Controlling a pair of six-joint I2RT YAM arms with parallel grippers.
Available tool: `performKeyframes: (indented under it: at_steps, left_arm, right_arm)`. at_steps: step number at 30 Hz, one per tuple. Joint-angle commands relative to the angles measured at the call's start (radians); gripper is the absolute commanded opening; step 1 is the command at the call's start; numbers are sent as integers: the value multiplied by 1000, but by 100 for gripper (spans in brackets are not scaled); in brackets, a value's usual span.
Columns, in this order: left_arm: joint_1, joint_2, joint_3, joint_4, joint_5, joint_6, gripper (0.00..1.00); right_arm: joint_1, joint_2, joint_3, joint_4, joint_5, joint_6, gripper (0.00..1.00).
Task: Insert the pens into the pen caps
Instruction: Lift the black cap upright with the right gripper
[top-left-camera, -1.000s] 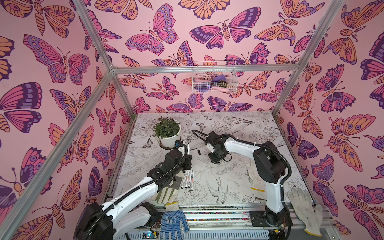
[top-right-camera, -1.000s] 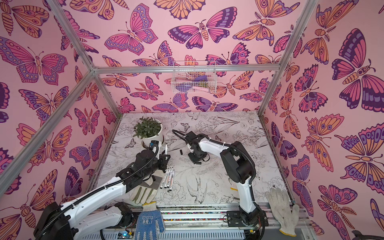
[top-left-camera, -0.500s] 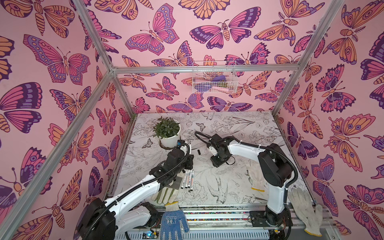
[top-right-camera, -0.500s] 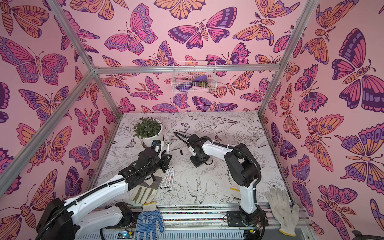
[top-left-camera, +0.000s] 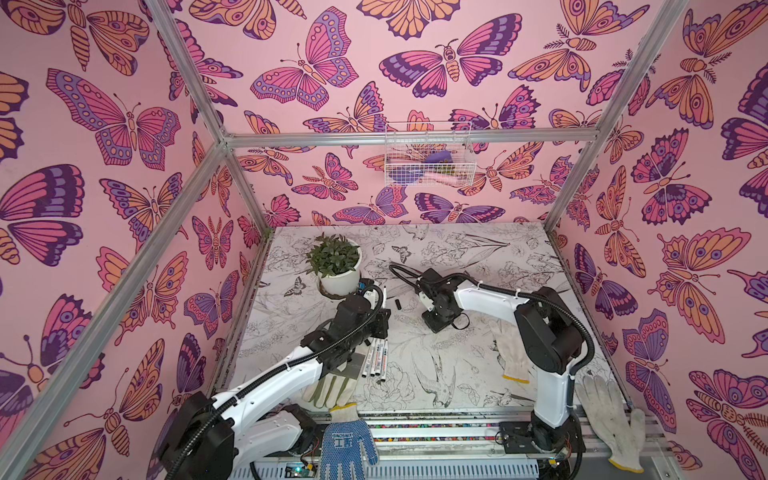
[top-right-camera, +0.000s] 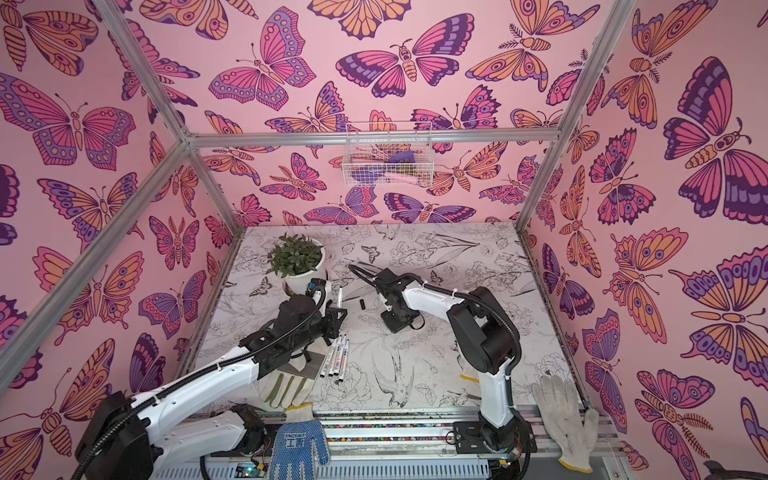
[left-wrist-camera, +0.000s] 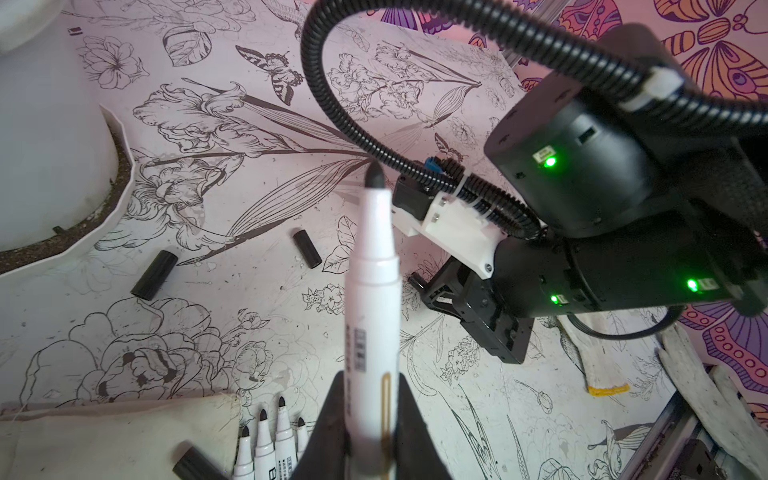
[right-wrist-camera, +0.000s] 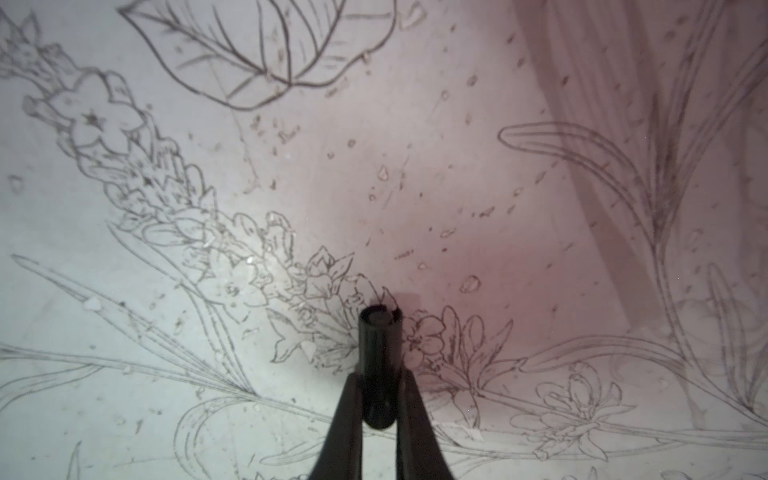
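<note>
My left gripper (left-wrist-camera: 372, 415) is shut on a white pen (left-wrist-camera: 372, 291) whose dark tip points away from the wrist. In both top views that pen (top-left-camera: 382, 296) (top-right-camera: 339, 297) stands up near the plant pot. My right gripper (right-wrist-camera: 379, 395) is shut on a black pen cap (right-wrist-camera: 379, 353), low over the table mat. In a top view it (top-left-camera: 432, 322) sits right of the left gripper (top-left-camera: 383, 312). Several more pens (top-left-camera: 376, 359) (left-wrist-camera: 270, 440) lie side by side near the left arm. Loose caps (left-wrist-camera: 154, 274) (left-wrist-camera: 307, 248) lie on the mat; one (top-left-camera: 397, 304) lies between the grippers.
A potted plant (top-left-camera: 337, 266) stands at the back left. A grey-green glove (top-left-camera: 328, 386) lies under the left arm, a blue glove (top-left-camera: 347, 442) at the front edge. White gloves (top-left-camera: 509, 353) (top-left-camera: 611, 419) lie beside the right arm. A wire basket (top-left-camera: 428, 153) hangs on the back wall.
My right gripper has closed on the cap and its arm has shifted slightly right. The left gripper still holds the pen and has barely moved.
</note>
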Motion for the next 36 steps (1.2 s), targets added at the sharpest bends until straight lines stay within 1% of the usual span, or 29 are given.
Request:
performKeyframes:
  at_steps: [1,6,10,15,25,28,30,32,33,34,36]
  left_arm:
    - [-4,0,12,14,24,23,0]
    - [-4,6,17,14,31,24,0]
    - [-4,11,17,15,38,28,0]
    - [-4,10,13,14,48,39,0]
    - [-4,-21,-1,13,45,36,0]
    - [-4,-12,3,13,57,45,0]
    - [-4,0,11,12,84,69,0]
    - [-4,13,21,11,112,88,0]
    - [-4,19,24,12,128,94,0]
    - [-4,26,27,14,145,100,0]
    - [-4,46,37,24,187,111,0]
  right_arm:
    - [6,40,27,-44,-7,2,13]
    - [7,57,57,-52,6,6,26]
    - [7,85,95,-53,18,2,29]
    - [6,109,136,-62,20,-8,30]
    - [8,90,82,-77,38,-2,27]
    - [15,96,81,-75,64,-2,17]
    - [13,90,86,-70,64,4,11]
    - [-4,56,94,-61,39,18,7]
    - [-22,23,96,-51,9,34,6]
    - [-41,-15,93,-34,-23,53,5]
    - [-101,-122,64,40,-131,116,5]
